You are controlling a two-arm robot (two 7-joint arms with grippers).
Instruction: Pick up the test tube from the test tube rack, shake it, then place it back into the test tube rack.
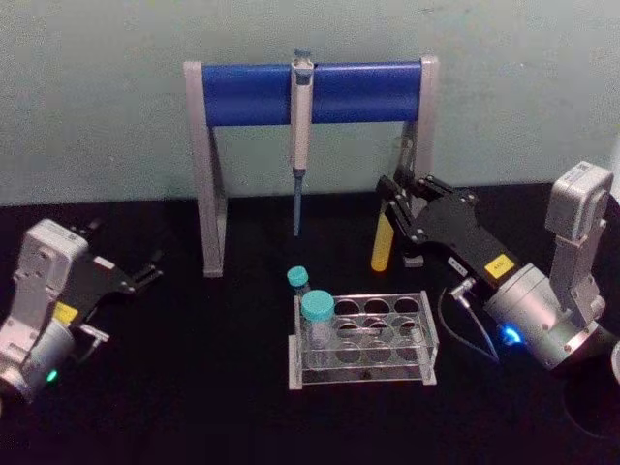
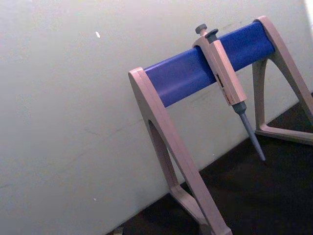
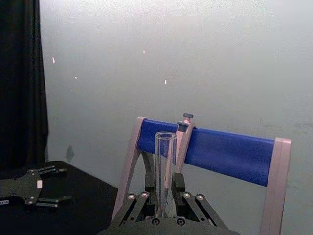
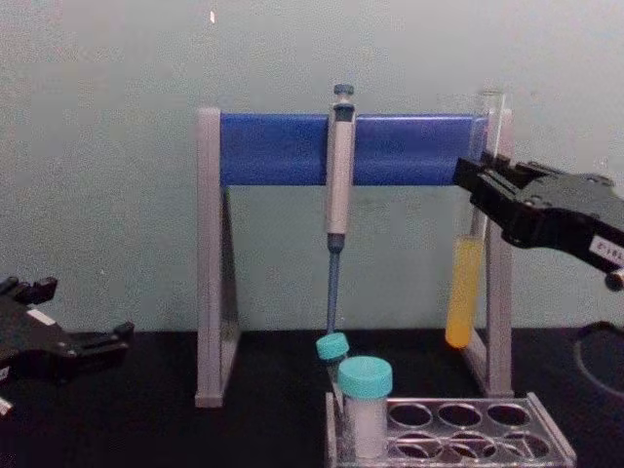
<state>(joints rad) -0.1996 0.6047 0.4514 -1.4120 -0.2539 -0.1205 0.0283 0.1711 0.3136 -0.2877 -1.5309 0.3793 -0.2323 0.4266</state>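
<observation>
**Black worktop, pale wall: tube held clear of rack**

Matte black worktop [image 1: 194, 387] meets a plain pale wall [image 1: 97, 87]. Right gripper [image 1: 392, 201] has its jaws closed on the upper part of the test tube [image 1: 384, 244], a slim, round-bottomed clear glass cylinder with yellow-orange liquid in its lower part. Tube hangs upright, off the worktop, behind the test tube rack [image 1: 360, 371] and near the right leg of the grey-and-blue stand [image 1: 310, 92]. Rack is low clear plastic with round holes; a teal-capped vial [image 1: 317, 310] stands at its left end. Left gripper [image 1: 145, 274] sits far left, jaws fully open, holding nothing.
</observation>
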